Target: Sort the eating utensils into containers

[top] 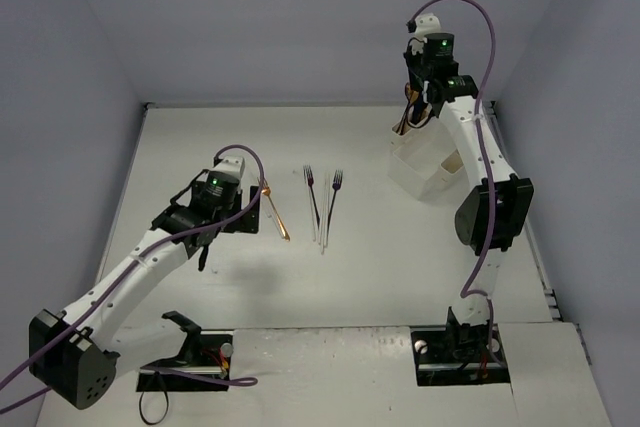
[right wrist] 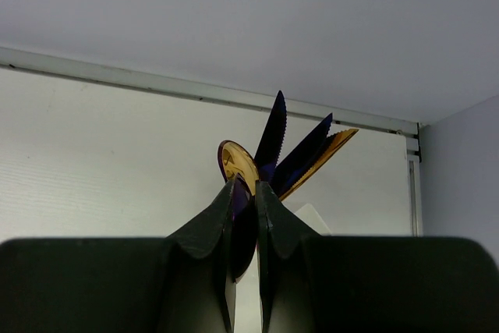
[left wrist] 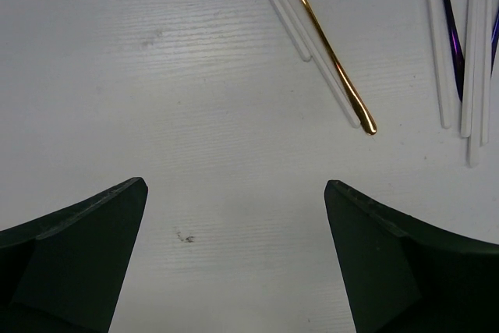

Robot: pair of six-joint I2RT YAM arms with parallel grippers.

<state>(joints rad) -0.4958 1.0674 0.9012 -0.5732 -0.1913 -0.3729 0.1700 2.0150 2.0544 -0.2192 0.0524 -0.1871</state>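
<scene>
My left gripper [top: 236, 226] [left wrist: 236, 186] is open and empty, low over bare table. A gold fork [top: 276, 211] [left wrist: 327, 44] lies just ahead and to its right, across a white plastic utensil [left wrist: 308, 48]. Two purple forks [top: 313, 193] and several white utensils [top: 322, 219] [left wrist: 448, 52] lie at mid-table. My right gripper [top: 416, 110] [right wrist: 245, 186] hangs over the cups of the white organizer [top: 421, 174] and is shut on a dark purple spoon [right wrist: 244, 228]. A gold spoon [right wrist: 238, 163], two purple knives [right wrist: 273, 134] and a gold knife [right wrist: 327, 154] stand in a cup behind it.
The white table ends at grey walls at the back and both sides. The organizer stands at the back right, partly under the right arm. The arm bases with their cables sit at the near edge.
</scene>
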